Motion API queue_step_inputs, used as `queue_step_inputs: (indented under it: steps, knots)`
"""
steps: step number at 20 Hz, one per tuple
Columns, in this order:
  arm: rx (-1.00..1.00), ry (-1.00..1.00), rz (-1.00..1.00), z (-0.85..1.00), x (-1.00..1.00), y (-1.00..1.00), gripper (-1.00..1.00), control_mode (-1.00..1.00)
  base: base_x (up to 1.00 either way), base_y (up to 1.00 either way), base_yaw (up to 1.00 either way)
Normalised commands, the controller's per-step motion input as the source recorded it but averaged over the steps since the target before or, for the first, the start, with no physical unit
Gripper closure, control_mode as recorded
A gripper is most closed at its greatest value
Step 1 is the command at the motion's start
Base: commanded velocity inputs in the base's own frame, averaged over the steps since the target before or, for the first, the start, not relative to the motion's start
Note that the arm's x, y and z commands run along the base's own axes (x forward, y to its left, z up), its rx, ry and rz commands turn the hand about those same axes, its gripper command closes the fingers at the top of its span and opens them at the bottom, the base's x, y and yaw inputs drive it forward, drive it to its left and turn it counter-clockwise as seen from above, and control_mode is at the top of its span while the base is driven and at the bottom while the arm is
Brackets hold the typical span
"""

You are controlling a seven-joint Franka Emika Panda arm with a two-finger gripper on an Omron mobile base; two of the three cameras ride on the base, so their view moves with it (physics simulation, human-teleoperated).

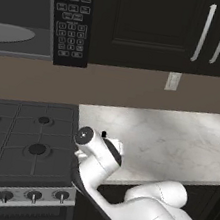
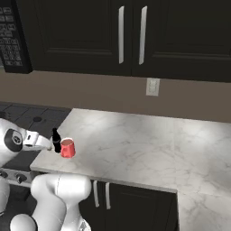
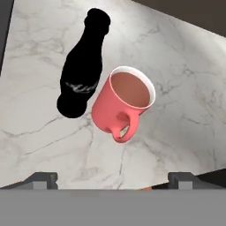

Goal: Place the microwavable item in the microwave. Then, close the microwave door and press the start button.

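The red mug point(image 3: 123, 103) with a pale rim stands upright on the marble counter point(image 3: 176, 57), its handle turned towards the hand camera. It also shows near the counter's front left corner point(image 2: 67, 148). My gripper point(image 3: 114, 178) is open above and short of the mug, its two fingertips point(image 3: 42, 180) spread wide with nothing between them. The microwave point(image 1: 21, 46) hangs at the upper left with its grey inside and round turntable plate point(image 1: 8, 34) exposed, and its keypad panel point(image 1: 71, 19) on the right. The microwave door is out of view.
A small black cola bottle point(image 3: 81, 66) stands right beside the mug, on its stove side point(image 2: 56, 140). A black gas stove point(image 1: 20, 142) lies under the microwave, left of the counter. Dark cabinets point(image 2: 131, 36) with straight silver handles hang above the counter.
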Motion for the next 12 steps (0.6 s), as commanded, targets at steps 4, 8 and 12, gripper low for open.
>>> queue_step_inputs:
  steps: [4, 8, 12]
  knots:
    - [0.04, -0.34, 0.04, -0.34, 0.21, -0.28, -1.00, -1.00, 0.00, 0.00, 0.00]
    - [0.06, -0.17, 0.06, -0.25, 0.27, -0.24, -1.00, -1.00, 0.00, 0.00, 0.00]
    - [0.02, -0.10, -0.01, -0.13, 0.25, -0.08, -1.00, -1.00, 0.00, 0.00, 0.00]
